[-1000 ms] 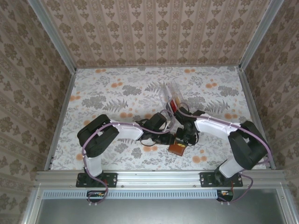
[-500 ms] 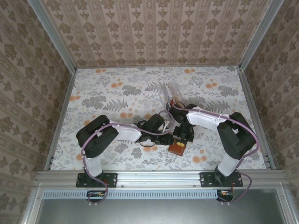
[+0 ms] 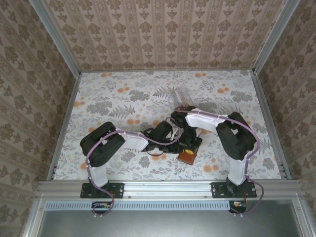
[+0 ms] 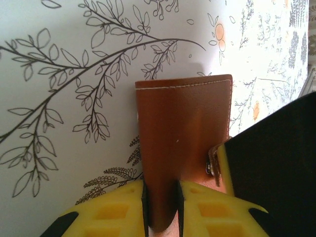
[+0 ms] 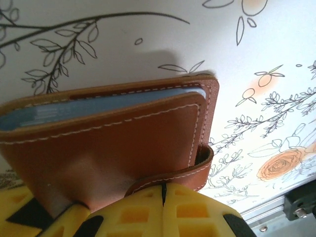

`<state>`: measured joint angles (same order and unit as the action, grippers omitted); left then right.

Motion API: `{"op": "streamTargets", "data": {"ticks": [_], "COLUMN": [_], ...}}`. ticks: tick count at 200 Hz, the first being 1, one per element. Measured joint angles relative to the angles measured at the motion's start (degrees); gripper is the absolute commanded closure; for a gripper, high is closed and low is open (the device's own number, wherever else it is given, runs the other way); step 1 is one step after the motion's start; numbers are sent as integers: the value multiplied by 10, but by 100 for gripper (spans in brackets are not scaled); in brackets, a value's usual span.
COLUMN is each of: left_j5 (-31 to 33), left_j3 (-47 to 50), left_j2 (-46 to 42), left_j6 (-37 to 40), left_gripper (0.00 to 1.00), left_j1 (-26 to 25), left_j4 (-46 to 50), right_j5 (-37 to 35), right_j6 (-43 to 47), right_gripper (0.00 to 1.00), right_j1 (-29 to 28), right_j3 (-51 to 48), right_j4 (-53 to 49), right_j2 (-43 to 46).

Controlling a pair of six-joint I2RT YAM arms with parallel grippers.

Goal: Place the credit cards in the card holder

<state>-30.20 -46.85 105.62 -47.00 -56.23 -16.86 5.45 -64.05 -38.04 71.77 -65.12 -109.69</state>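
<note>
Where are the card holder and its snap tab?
card holder (image 4: 182, 128), left wrist view, middle of the brown leather face.
snap tab (image 5: 190, 174), right wrist view, on the strap wrapping the holder's edge.

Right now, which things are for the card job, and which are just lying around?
For the job:
card holder, clamped in the left gripper
right gripper, at its snap tab

Just lying about:
clear plastic stand
flowery table cover
</note>
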Motion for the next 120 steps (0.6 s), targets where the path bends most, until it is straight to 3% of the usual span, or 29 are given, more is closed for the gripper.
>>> {"op": "streamTargets", "data": {"ticks": [120], "left_j5": [-6], "left_j3": [61], "left_j2": [-5], "left_j6": [-59], "left_gripper": [79], "left_j1": [14], "left_j4": [-114], "right_j5": [-17], "right_j6": [-42], "right_gripper": [99], "right_j1": [-17], "right_j3": [39], "right_j4": [-45], "right_j2": [-50]}}
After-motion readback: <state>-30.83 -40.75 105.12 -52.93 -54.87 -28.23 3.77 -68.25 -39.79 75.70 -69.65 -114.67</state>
